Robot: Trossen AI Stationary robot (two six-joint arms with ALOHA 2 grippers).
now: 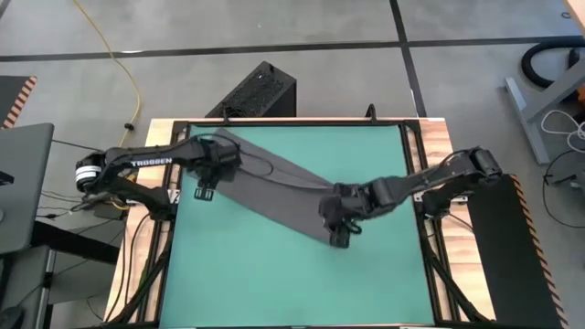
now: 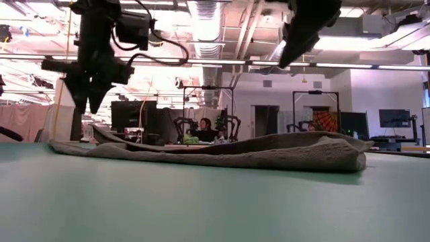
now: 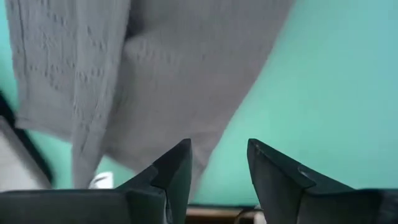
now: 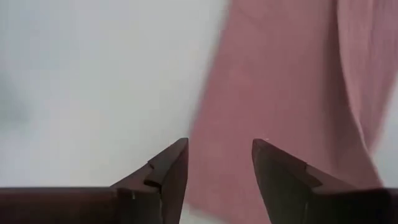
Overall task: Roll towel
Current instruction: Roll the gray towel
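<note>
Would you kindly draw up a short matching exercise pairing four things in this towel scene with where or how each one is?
Things:
1. towel
2. left pincer
3. right pincer
4. green mat

Places or states:
A. open, above the towel's end near the mat's right-hand middle
B. covers the table top, under everything
C. lies slantwise as a long folded strip, not yet rolled
D. open, raised at the towel's end near the mat's left edge

Pairs: 1-C, 2-D, 3-A, 4-B

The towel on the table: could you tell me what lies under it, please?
The towel lies folded on the green mat, both open grippers above it. Whatever sits beneath its folds is covered.
</note>
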